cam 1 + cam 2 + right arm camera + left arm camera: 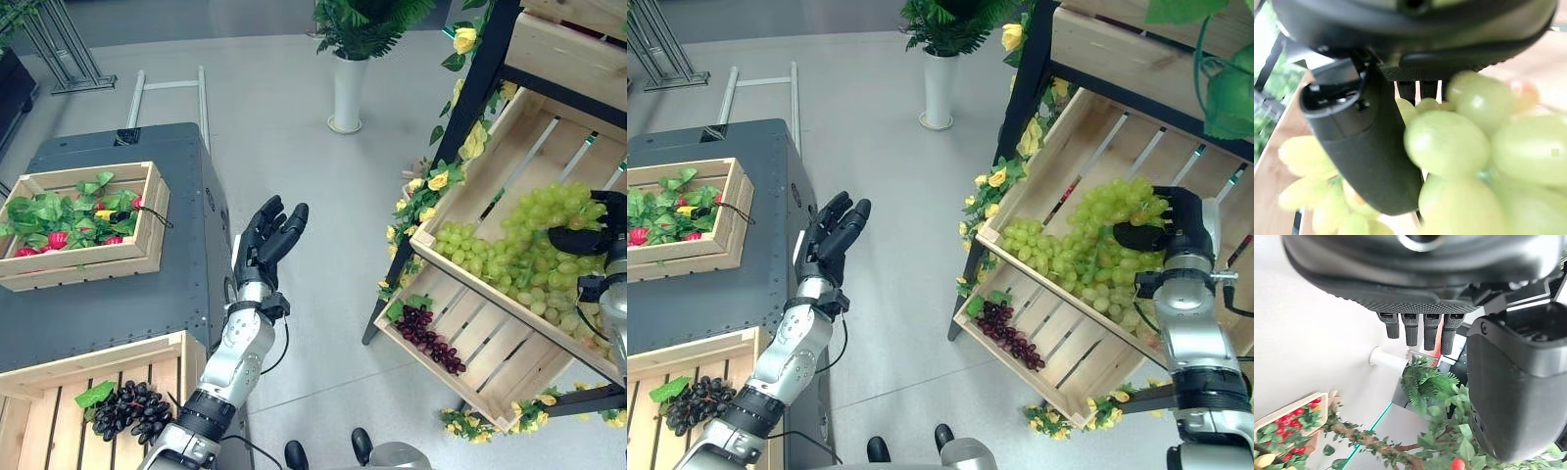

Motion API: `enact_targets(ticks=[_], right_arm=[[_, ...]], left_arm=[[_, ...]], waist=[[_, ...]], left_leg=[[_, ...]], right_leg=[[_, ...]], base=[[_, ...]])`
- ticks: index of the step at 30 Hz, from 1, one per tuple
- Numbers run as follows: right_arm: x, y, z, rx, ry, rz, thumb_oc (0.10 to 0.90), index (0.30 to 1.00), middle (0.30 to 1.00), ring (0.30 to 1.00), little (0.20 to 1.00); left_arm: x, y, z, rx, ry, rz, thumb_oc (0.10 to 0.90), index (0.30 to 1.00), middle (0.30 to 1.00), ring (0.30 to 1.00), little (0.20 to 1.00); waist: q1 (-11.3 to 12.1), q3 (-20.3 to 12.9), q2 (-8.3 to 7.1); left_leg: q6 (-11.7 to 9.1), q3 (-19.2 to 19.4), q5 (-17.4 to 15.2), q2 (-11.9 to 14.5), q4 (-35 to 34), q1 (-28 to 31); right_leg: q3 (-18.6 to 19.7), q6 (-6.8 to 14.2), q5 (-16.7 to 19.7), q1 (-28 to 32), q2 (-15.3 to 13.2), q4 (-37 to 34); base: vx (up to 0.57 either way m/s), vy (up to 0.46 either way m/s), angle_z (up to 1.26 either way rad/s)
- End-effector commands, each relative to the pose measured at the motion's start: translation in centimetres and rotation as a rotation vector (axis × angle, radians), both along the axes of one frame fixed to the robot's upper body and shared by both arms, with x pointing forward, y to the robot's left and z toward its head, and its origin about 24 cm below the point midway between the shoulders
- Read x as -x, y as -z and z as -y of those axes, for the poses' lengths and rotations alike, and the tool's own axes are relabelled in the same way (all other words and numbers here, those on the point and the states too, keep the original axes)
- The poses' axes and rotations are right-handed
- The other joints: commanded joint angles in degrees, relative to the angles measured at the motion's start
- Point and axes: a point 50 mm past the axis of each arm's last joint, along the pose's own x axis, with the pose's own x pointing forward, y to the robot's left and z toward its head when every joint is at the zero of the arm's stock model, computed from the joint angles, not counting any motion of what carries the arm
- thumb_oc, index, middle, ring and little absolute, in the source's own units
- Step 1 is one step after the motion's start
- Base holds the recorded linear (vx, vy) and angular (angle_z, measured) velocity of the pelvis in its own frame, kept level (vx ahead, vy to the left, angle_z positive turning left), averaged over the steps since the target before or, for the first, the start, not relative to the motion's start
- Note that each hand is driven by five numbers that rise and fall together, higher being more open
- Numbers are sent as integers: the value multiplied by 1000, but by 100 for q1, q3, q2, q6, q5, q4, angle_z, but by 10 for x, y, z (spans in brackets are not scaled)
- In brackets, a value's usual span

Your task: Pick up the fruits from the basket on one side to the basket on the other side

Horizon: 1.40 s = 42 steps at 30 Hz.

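A large pile of green grapes point(509, 255) fills the tilted upper wooden crate point(549, 147) of the shelf on the right. My right hand point(1151, 233) rests on top of that pile with its fingers curled into the bunch. In the right wrist view grapes point(1447, 142) press against the palm beside the thumb point(1366, 147). A bunch of purple grapes point(431, 343) lies in the lower shelf crate point(421, 369). Another purple bunch point(132, 406) sits in the near-left crate point(98, 354). My left hand point(269, 235) is raised over the floor, open and holding nothing.
A second crate point(78, 264) with red fruit and green leaves stands on the dark table point(127, 304) at the left. A potted plant in a white vase point(348, 93) stands on the floor behind. Yellow flowers point(436, 181) trim the shelf's dark frame.
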Motion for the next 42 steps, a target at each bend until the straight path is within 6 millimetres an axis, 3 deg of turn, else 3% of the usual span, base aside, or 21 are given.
enact_targets(ticks=[1,13,17,22,28,37,42], right_arm=[[2,-57,4,243,-55,72,800,900,900,900,900],[12,-73,-19,453,-240,26,800,900,900,900,900],[15,-79,-24,443,-295,56,800,900,900,900,900],[23,-93,-39,426,-387,186,800,900,900,900,900],[38,-111,-53,476,-377,393,800,900,900,900,900],[55,-123,-81,334,-493,671,800,900,900,900,900],[61,-122,-109,181,-652,810,800,900,900,900,900]], left_arm=[[-4,-42,10,-3,59,206,800,900,900,900,900],[-3,-36,12,-21,101,182,800,900,900,900,900],[-4,-35,11,-22,101,181,800,900,900,900,900],[-4,-34,8,-22,85,178,800,900,900,900,900],[-2,-32,5,-15,54,173,800,900,900,900,900],[1,-28,-2,2,25,169,800,900,900,900,900],[3,-27,-1,17,2,168,800,900,900,900,900]], waist=[[-7,-586,-45],[-247,-655,-21],[-307,-654,-17],[-366,-680,2],[-395,-701,56],[-305,-704,161],[-185,-704,233]], left_leg=[[-80,-338,-857,1,51,188],[-98,-53,-878,87,51,233],[-102,17,-886,114,51,258],[-109,59,-905,130,51,266],[-96,59,-927,136,51,267],[-83,-88,-927,91,51,236],[-84,-240,-909,52,51,192]], right_leg=[[-266,86,44,-351,301,244],[-135,133,15,-432,346,308],[-114,145,11,-453,351,328],[-75,162,6,-465,358,324],[-53,167,-26,-466,363,343],[-79,140,-78,-451,355,376],[-140,120,-92,-436,338,376]], base=[[0,0,0],[5,-13,-8],[7,-15,-7],[9,-6,-9],[1,1,-1],[-3,4,0],[-9,7,3]])
